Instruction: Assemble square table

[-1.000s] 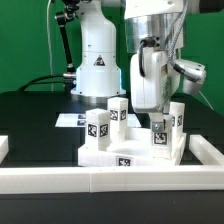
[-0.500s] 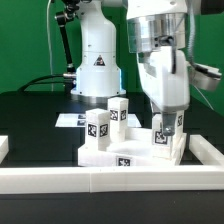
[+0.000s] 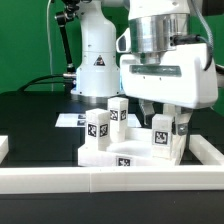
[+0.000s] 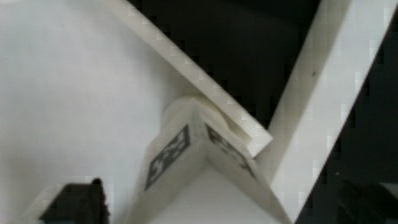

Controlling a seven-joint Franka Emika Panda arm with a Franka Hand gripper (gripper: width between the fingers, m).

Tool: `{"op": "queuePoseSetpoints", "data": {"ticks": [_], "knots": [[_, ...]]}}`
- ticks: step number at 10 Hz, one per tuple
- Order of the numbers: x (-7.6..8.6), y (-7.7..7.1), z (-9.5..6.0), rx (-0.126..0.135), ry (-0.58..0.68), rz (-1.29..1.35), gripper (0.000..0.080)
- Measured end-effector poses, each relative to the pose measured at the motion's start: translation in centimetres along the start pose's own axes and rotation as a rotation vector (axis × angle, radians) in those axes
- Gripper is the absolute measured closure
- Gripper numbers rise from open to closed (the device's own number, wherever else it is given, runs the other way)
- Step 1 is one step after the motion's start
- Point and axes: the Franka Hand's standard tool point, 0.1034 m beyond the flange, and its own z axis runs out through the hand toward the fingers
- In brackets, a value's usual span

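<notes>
White square table (image 3: 128, 150) sits at lower centre with 4 legs (image 3: 98, 127) upright; gripper (image 3: 163, 118) spread wide around the right-hand leg (image 3: 160, 136), holding nothing.

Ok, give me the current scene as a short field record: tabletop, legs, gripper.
tabletop: white plastic square slab with raised rim, lying flat on the black table
legs standing on slab: four short white tagged blocks; one near the front of the exterior view's right, under the gripper
gripper: open, astride that leg's top, not clamping it
front border: long white wall
</notes>
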Motion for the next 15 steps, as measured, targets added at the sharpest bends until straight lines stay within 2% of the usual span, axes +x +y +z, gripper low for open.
{"op": "queuePoseSetpoints", "data": {"ticks": [2,7,9,10,11,14,15], "knots": [[-0.04,-0.04,-0.11,-0.021,0.011,-0.16,0.015],[0.31,0.03,-0.09,-0.023,0.014,-0.456,0.015],[0.08,0.01,-0.05,-0.046,0.027,-0.596,0.015],[0.03,0.0,-0.04,-0.047,0.027,-0.621,0.015],[0.35,0.13,-0.06,-0.057,0.029,-0.779,0.015],[0.58,0.22,-0.08,-0.058,0.028,-0.823,0.0177],[0.59,0.22,-0.08,-0.058,0.028,-0.823,0.0357]]}}
